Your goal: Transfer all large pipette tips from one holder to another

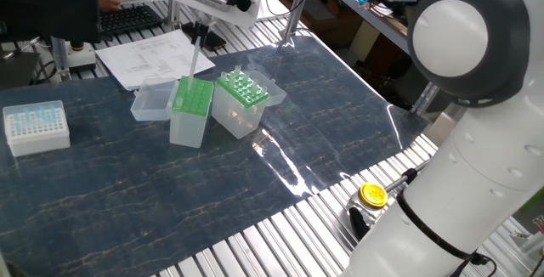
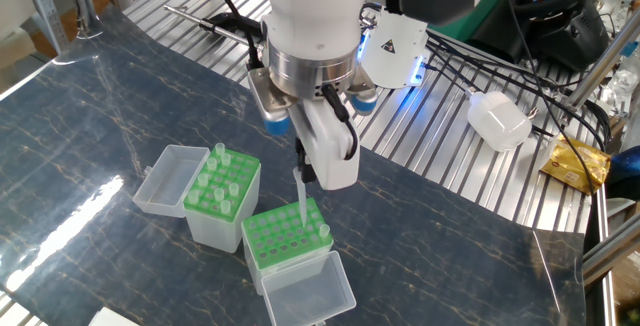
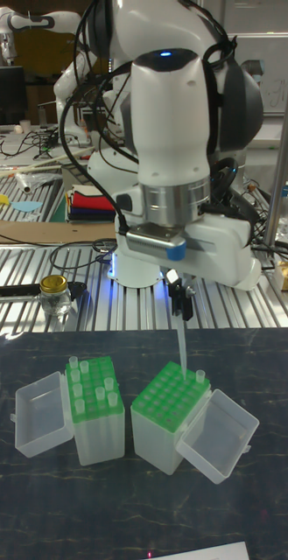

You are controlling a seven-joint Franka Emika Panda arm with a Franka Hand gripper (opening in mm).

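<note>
The gripper [image 3: 182, 302] pinches one large pipette tip [image 3: 181, 343], which hangs straight down. Right under it stands the green-topped box [image 3: 166, 398] with one tip [image 3: 196, 377] in a corner. Just beside is the other green-topped box [image 3: 93, 387], holding more tips [image 3: 84, 371].

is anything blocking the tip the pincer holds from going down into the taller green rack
Nothing visible does. The pincer holds the pipette tip upright over the taller green rack, its point close above the open holes. One tip already sits at the rack's corner, beside that path, not in it.
</note>
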